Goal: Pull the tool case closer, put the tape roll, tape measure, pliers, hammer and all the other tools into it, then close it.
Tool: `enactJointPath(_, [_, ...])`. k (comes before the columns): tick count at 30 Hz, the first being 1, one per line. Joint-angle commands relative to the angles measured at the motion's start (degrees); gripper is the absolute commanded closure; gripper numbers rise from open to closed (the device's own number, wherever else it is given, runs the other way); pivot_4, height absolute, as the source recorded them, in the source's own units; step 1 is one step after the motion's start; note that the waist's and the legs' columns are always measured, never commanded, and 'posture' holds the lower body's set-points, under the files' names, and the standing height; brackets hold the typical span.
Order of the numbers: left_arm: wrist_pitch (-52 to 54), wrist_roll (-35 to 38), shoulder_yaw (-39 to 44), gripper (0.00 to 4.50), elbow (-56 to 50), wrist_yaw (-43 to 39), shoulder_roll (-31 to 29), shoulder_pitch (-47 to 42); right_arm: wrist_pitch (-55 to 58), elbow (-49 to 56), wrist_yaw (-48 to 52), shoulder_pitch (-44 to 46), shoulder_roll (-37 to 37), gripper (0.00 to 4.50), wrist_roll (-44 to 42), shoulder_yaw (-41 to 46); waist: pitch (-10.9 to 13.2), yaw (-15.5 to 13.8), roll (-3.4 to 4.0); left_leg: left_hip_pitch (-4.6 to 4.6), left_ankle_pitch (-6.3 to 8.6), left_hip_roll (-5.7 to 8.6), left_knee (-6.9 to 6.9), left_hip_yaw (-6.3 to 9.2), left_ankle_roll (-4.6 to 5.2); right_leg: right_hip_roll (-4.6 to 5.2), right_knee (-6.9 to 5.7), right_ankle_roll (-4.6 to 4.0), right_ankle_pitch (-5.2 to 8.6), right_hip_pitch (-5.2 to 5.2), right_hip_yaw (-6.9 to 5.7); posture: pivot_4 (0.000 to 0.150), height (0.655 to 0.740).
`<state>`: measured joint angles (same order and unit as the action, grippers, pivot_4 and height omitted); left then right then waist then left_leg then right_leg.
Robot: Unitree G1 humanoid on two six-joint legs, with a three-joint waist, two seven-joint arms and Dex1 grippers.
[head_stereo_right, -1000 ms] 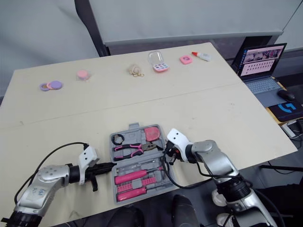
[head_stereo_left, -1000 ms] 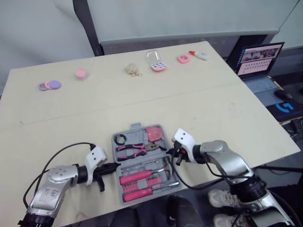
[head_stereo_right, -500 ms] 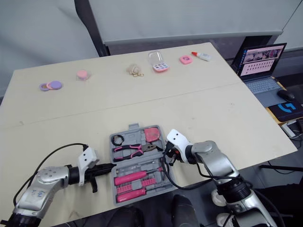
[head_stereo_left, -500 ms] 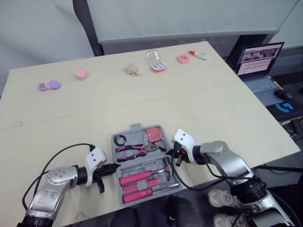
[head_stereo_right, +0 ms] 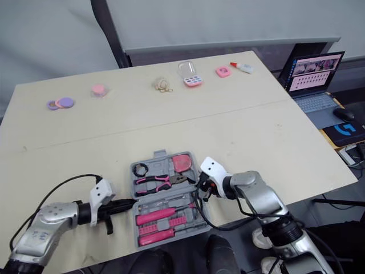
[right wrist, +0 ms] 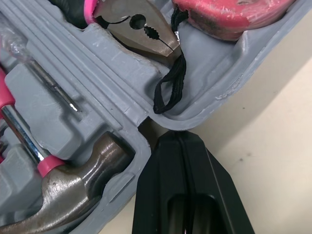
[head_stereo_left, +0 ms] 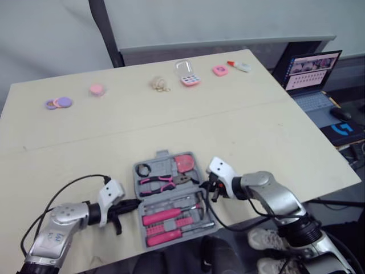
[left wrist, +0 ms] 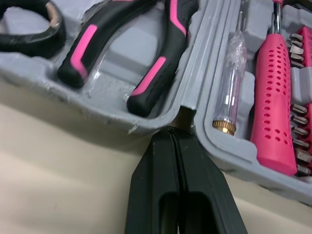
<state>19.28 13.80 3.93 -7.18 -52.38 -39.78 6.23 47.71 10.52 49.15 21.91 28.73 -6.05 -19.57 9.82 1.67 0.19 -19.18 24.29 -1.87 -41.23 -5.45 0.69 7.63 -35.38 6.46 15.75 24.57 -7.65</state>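
At both hinge ends of the open grey plastic tool case [head_stereo_left: 164, 154], our left claw [head_stereo_left: 134, 202] and right claw [head_stereo_left: 204, 184] rest, clenched on nothing.

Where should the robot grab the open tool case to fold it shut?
Likely the far half's outer edge, by the handle tab, coming from the far side and folding it toward the robot. The tool case lies open flat, hinged across its middle, so that edge swings easiest. The left gripper and right gripper are shut at the hinge ends, a poor hold.
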Motion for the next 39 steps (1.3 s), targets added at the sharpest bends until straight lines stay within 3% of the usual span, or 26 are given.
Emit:
enactJointPath(1, [0.5,3.4,8.9,4.50,0.4,-1.5,-4.5,1.5,0.0,4.8,0.8,-0.2,3.6,4.47,-2.0,4.1,0.0,-0.1,0.01,-0.02,0.00,0.00,-0.01,0.00,0.00,0.01,0.00,0.00,0.00,0.01,0.00,0.150,0.7287])
enactJointPath(7, [11.7,19.1,19.6,4.50,-11.2,-8.0,-8.8,6.1,-0.4,7.5,2.6,0.4,10.3,4.47,-4.7,7.8,0.1,-0.2,0.05,-0.05,0.02,0.01,-0.01,0.07,0.02,0.11,0.08,0.01,0.00,-0.01,-0.01,0.150,0.7287])
enactJointPath(12, [19.6,29.4,18.3,4.50,-24.5,-9.8,-8.3,13.5,1.7,7.2,2.8,4.1,9.8,4.47,-8.8,10.1,0.1,0.0,0.08,-0.03,0.02,0.02,0.03,0.03,0.02,0.11,0.17,0.03,-0.02,-0.01,0.03,0.150,0.7287])
enactJointPath(16, [11.0,20.9,9.0,4.50,-25.9,-9.7,-5.8,16.9,1.5,1.6,1.5,7.3,7.1,4.47,-9.5,10.1,0.1,0.0,0.17,0.04,0.01,-0.01,0.03,-0.04,-0.02,0.03,0.10,0.02,-0.02,-0.01,0.10,0.150,0.7287])
enactJointPath(21, [-3.7,7.9,-1.3,4.50,-18.6,-5.7,0.5,16.0,-0.8,-7.0,1.5,10.9,4.8,4.47,-8.8,9.5,0.1,-0.5,0.16,-0.06,0.01,0.09,0.01,-0.13,-0.01,0.02,0.21,0.03,-0.04,-0.04,0.04,0.150,0.7287])
enactJointPath(28, [-12.0,2.1,-4.7,4.50,-10.1,-1.5,5.5,15.1,-1.6,-16.9,3.5,15.1,2.6,4.47,-10.6,10.5,0.1,0.0,0.17,-0.04,0.00,0.03,0.01,-0.45,0.00,-0.01,0.14,0.05,-0.05,-0.03,0.03,0.150,0.7287])
enactJointPath(31, [-14.3,0.3,-5.9,4.50,-7.3,-0.8,6.1,15.1,0.0,-20.3,4.8,16.5,1.1,3.65,-12.9,11.7,0.1,0.0,0.17,-0.03,0.00,0.00,0.02,-0.46,0.01,0.01,0.15,0.05,-0.05,-0.02,0.03,0.150,0.7287])
enactJointPath(38, [-14.6,-0.4,-7.0,4.50,-6.0,0.4,5.6,14.6,4.4,-25.8,10.0,19.7,-0.3,0.32,-18.0,12.3,0.1,0.0,0.18,-0.01,0.00,0.00,-0.01,-0.12,0.02,0.06,0.08,0.05,-0.06,-0.02,0.06,0.150,0.7287])
enactJointPath(39, [-14.6,-0.6,-7.1,4.50,-5.8,0.5,5.3,14.6,4.5,-27.1,10.3,20.3,-0.7,0.02,-18.1,12.2,0.1,0.0,0.18,-0.01,0.00,0.00,-0.01,-0.05,0.02,0.06,0.07,0.05,-0.06,-0.02,0.06,0.150,0.7287])
